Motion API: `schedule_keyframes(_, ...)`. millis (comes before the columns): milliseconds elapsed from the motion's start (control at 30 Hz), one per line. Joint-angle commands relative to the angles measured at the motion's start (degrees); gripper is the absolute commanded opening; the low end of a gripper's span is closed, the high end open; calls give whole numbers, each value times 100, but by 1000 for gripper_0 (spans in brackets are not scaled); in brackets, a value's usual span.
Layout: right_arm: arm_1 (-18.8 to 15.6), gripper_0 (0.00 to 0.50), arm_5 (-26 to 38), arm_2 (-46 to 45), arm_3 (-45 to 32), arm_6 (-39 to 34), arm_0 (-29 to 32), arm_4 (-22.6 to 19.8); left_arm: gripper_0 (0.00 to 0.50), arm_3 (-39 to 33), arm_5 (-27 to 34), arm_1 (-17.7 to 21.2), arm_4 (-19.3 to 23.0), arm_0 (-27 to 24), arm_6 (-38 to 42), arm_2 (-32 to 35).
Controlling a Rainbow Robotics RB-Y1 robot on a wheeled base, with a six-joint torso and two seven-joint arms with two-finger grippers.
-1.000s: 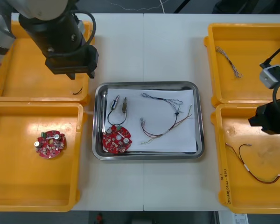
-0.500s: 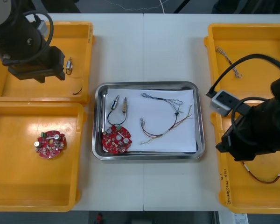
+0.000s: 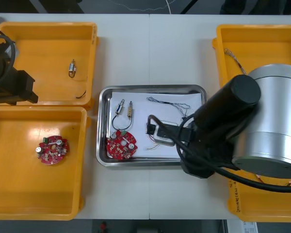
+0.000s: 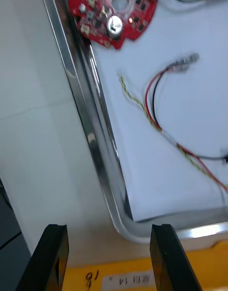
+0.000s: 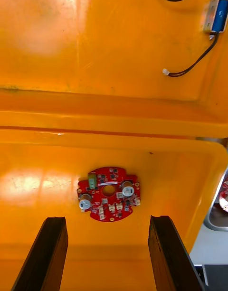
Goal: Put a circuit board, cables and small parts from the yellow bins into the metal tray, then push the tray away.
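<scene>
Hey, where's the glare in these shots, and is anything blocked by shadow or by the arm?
Left wrist view: bright glare patches on the yellow bin floor, beyond the left gripper, fingers open. Right wrist view: the tray rim mirrors light in streaks past the right gripper, fingers open. Front view: even light, but the right arm hides the tray's right side.

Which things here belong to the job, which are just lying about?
Job: shiny metal tray holding round red circuit board, red and yellow cable; open right claw over its corner.
Lying about: second red board in yellow bin, near open left claw.
</scene>
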Motion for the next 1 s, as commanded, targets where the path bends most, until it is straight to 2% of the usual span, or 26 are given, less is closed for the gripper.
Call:
schedule_keyframes(33,447,500,-268,442,414,677,-388,293,500,-152,39,206,-64,246,-342,370)
schedule_keyframes(233,746,500,-672,1128,941,1169,-564,785,500,-187,39,127,-152,553,-755,774)
schedule_keyframes(433,948,500,-971,1840,1266,1204,-749,1233,500,-328,39,100,-152,808,-861,1161)
schedule_keyframes(667,1115,500,-1006,2253,1451,1125,-749,1418,500,-565,39,-207,-451,984,-1028,1363)
schedule_keyframes(867,1309,500,-1015,2323,1811,1161,-749,1427,500,-565,39,-234,-512,1019,-1089,1354)
schedule_keyframes(1000,1441,500,-1068,2420,1987,1125,-749,1585,500,-565,39,-234,-521,1045,-1116,1363)
